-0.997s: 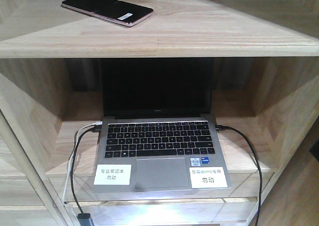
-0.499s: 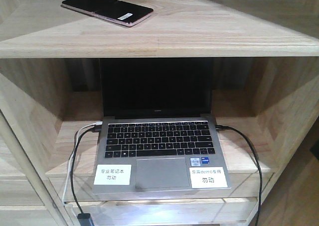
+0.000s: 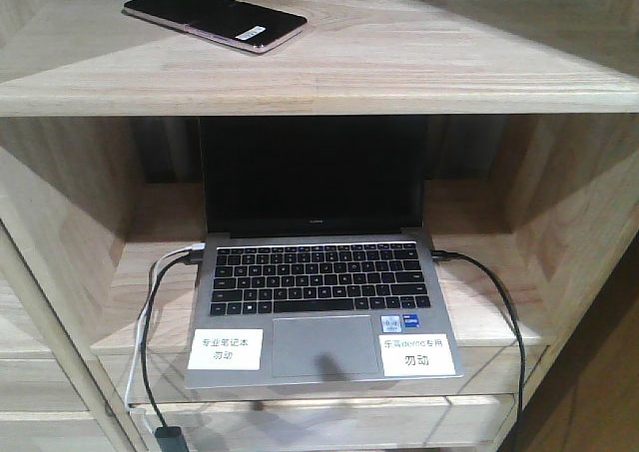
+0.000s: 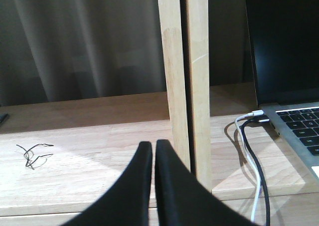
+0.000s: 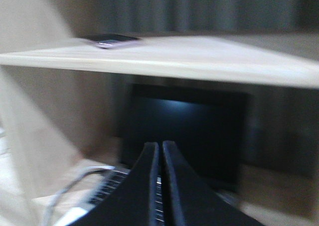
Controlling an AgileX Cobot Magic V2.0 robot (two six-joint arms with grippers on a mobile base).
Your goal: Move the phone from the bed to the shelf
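The black phone [image 3: 214, 18] with a pinkish edge and white sticker lies flat on the upper board of the pale wood shelf [image 3: 419, 73], toward its left. It also shows, blurred, in the right wrist view as the phone [image 5: 110, 40] on the upper board. My right gripper [image 5: 160, 145] is shut and empty, low in front of the laptop tier, well below the phone. My left gripper [image 4: 153, 145] is shut and empty, near the shelf's upright post [image 4: 184, 81]. The bed is out of view.
An open grey laptop [image 3: 319, 292] with a dark screen fills the lower tier, with black and white cables [image 3: 150, 312] plugged at its left and a black cable [image 3: 504, 312] at its right. A small black wire [image 4: 32, 153] lies on the board left of the post.
The front view has not shifted; the phone has stayed where it lies on the upper board.
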